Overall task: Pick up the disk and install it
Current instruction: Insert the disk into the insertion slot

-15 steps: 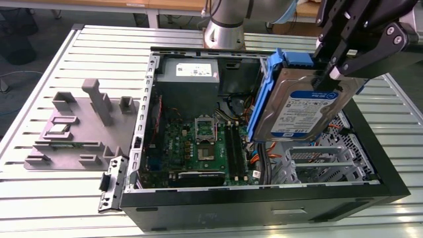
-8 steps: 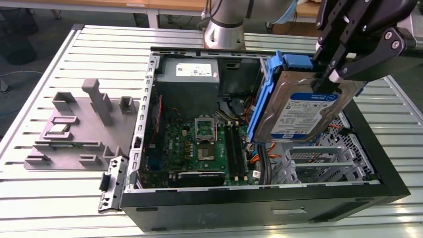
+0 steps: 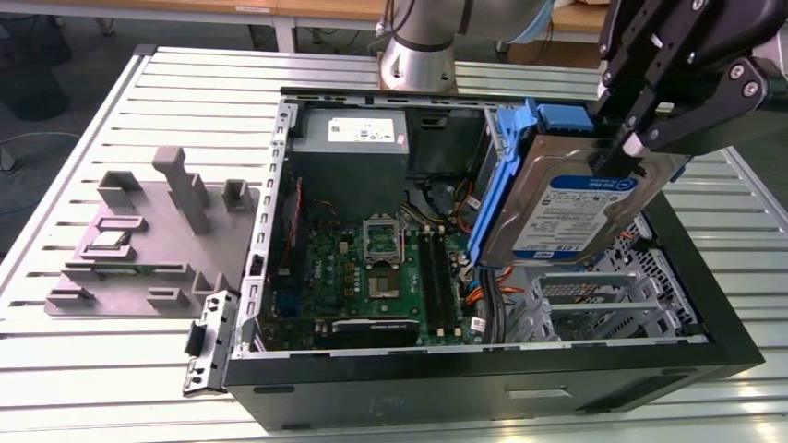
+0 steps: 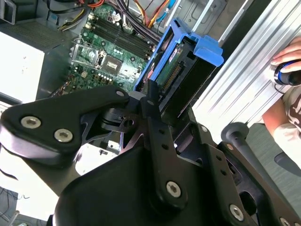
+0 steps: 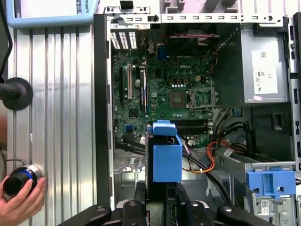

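Note:
My gripper (image 3: 622,148) is shut on the disk (image 3: 577,198), a silver hard drive with a blue-and-white label and a blue carrier frame. It hangs tilted in the air over the open computer case (image 3: 493,367), at the exterior view's right, above the metal drive cage (image 3: 591,295). In the second wrist view the disk (image 4: 181,70) sticks out edge-on beyond the gripper (image 4: 153,96), with its connector edge showing. In the first wrist view the disk (image 5: 167,157) stands over the motherboard's lower edge, just ahead of the gripper (image 5: 162,190).
The case holds a green motherboard (image 3: 369,277), a grey power supply (image 3: 351,148) with a white sticker, and loose cables (image 5: 211,153). A bare blue bracket (image 5: 270,183) sits in a bay. A grey fixture (image 3: 148,240) lies at the exterior view's left. A person's hand (image 5: 21,205) holds a knob beside the case.

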Robot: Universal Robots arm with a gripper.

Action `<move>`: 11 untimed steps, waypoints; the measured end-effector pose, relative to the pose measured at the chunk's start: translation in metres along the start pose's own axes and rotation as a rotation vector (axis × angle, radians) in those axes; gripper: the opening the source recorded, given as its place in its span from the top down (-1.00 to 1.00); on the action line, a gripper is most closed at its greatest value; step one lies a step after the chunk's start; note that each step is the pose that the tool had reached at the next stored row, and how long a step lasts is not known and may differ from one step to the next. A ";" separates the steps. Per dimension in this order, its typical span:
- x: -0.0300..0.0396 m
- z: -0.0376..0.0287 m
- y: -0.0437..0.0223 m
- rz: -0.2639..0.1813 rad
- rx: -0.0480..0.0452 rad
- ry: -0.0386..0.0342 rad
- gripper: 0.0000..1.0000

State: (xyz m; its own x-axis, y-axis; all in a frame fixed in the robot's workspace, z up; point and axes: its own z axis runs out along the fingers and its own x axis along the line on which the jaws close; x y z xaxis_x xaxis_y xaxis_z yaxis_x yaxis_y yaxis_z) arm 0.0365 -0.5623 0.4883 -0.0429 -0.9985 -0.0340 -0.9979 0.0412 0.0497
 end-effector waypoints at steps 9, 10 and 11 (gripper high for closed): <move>0.0004 0.0015 -0.0111 0.000 -0.0014 -0.0001 0.30; 0.0006 0.0016 -0.0119 0.000 -0.0015 -0.0001 0.30; 0.0008 0.0019 -0.0127 0.000 -0.0016 -0.0001 0.30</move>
State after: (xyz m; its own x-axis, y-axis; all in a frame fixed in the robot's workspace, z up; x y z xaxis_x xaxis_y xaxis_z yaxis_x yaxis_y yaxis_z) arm 0.0490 -0.5635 0.4857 -0.0429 -0.9985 -0.0342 -0.9978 0.0411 0.0513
